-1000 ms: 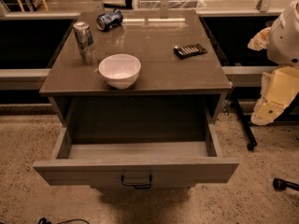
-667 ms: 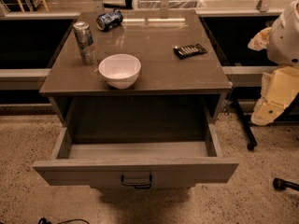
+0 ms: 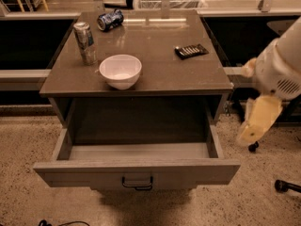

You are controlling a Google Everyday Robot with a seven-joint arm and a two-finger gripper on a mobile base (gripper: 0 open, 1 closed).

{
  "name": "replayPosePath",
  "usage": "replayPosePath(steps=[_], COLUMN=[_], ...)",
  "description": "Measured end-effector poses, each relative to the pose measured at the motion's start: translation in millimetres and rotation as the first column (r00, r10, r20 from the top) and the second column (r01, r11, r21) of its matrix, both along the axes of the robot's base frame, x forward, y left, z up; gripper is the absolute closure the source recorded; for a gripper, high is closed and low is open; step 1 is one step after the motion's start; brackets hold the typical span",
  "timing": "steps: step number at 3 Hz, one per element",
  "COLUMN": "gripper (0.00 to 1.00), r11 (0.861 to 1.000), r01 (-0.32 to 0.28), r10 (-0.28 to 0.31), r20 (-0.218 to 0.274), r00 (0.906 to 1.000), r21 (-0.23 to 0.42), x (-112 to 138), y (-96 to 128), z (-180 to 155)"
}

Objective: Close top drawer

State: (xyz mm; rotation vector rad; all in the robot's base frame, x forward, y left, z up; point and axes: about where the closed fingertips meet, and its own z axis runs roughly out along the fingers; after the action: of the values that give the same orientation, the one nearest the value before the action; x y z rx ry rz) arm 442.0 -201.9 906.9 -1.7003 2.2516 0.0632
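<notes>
The top drawer [image 3: 84, 172] of the grey-brown cabinet [image 3: 164, 74] stands pulled far out toward me. Its deep plain interior [image 3: 138, 150] holds nothing I can see. A small dark metal handle [image 3: 137, 182] sits at the centre of its front panel. My gripper [image 3: 256, 122], a cream-coloured part hanging below the white arm [image 3: 282, 69], is at the right of the cabinet, level with the drawer's right side and apart from it. It holds nothing that I can see.
On the cabinet top stand a white bowl [image 3: 121, 71], an upright can [image 3: 85, 43], a can lying on its side [image 3: 110, 20] and a flat dark object [image 3: 191, 51]. Low dark shelves flank the cabinet. A dark caster [image 3: 282, 186] lies on the speckled floor at right.
The arm and gripper have moved a little down and to the left, closer to the drawer's right side. The drawer has not moved.
</notes>
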Motion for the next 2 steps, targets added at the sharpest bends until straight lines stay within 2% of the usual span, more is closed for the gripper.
replayPosePath(steps=[1,2], gripper=[0.18,0.42], r11=[0.999,0.992], r01=[-0.006,-0.056], r10=[0.007,0.063], r20=[-0.013,-0.062], r00=[0.9999,0.9960], r21=[0.046,0.112], x=[-11.6,-29.4], y=[17.0,40.4], z=[-68.7,-146.1])
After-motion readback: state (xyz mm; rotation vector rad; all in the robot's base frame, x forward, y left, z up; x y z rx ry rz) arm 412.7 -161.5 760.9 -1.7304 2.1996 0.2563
